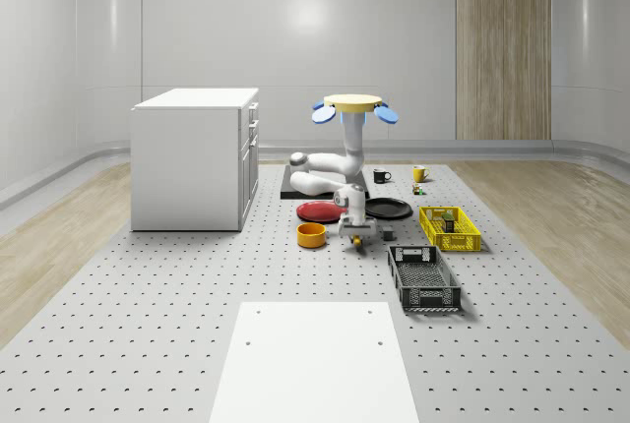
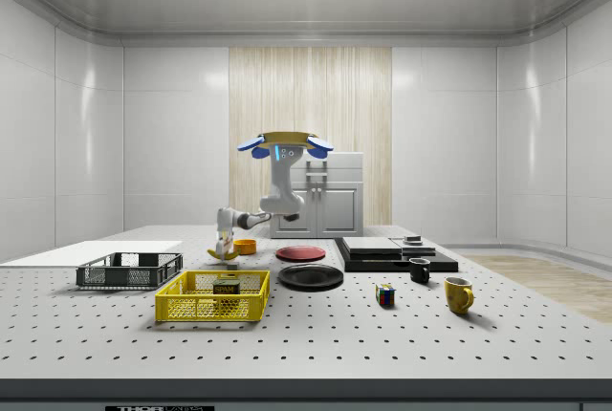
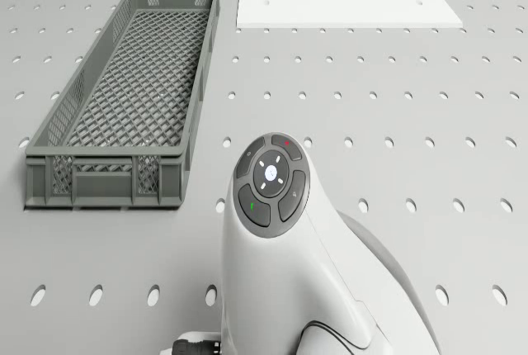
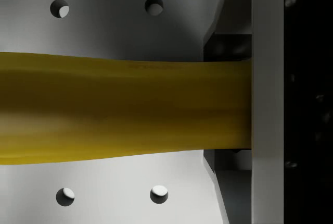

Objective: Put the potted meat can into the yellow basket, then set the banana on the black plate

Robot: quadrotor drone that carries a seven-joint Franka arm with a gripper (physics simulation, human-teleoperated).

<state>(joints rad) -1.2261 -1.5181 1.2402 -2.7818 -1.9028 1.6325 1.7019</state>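
Starting from the whole-scene view's left: white cabinet [image 1: 195, 157], then orange bowl [image 1: 312, 235] and red plate [image 1: 317, 211]. Just right of the bowl, gripper [image 1: 358, 239] low at the table [image 1: 148, 344], clamped across the banana [image 2: 225, 253]. Lies about level, long axis along the side view's left-right, crosswise to the fingers [image 4: 267, 99]. Cannot tell whether resting on the table or lifted; ends cut off or hidden in the wrist view. Above and behind, robot arm topped by a yellow disc with blue pads. Further right: black plate [image 1: 389, 209], bare; grey crate [image 1: 423, 278]; yellow basket [image 1: 450, 227] with the potted meat can [image 2: 227, 287] inside.
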